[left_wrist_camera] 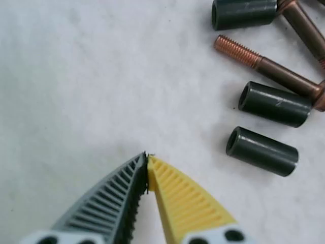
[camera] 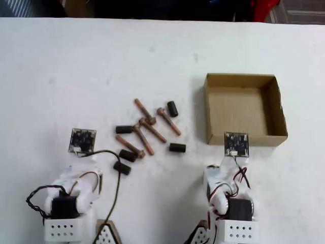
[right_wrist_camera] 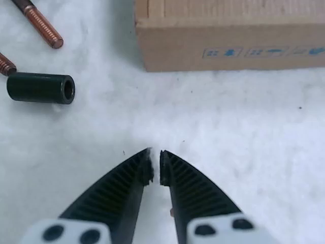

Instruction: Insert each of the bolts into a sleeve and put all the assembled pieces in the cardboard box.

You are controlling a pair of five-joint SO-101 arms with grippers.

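Copper-coloured threaded metal bolts (camera: 152,130) and short black cylindrical sleeves (camera: 177,148) are lying loose in the middle of the white desk (camera: 76,66), and no bolt is sitting inside a sleeve. The five bolts are crossing and touching one another in a loose heap, while the five sleeves are lying around its edges, two of them just beside each other on the near left. An open-topped square brown cardboard box (camera: 209,112) is standing to the right of the heap, apart from it, with its bare floor showing. The left arm (camera: 71,198) is sitting at the near edge of the desk on the left, and the right arm (camera: 228,198) is sitting at the near edge on the right, just in front of the box. In the left wrist view the left arm's jaws, one grey ribbed finger (left_wrist_camera: 109,198) and one yellow ribbed finger (left_wrist_camera: 185,203), are pressing together at the tips and holding nothing, over bare desk, with three sleeves and a bolt (left_wrist_camera: 264,68) lying near. In the right wrist view the right arm's jaws, both black, are standing almost together with only a sliver between the tips, gripping nothing; one sleeve (right_wrist_camera: 40,88) is lying on its side near them and the box wall (right_wrist_camera: 228,43) is rising beyond
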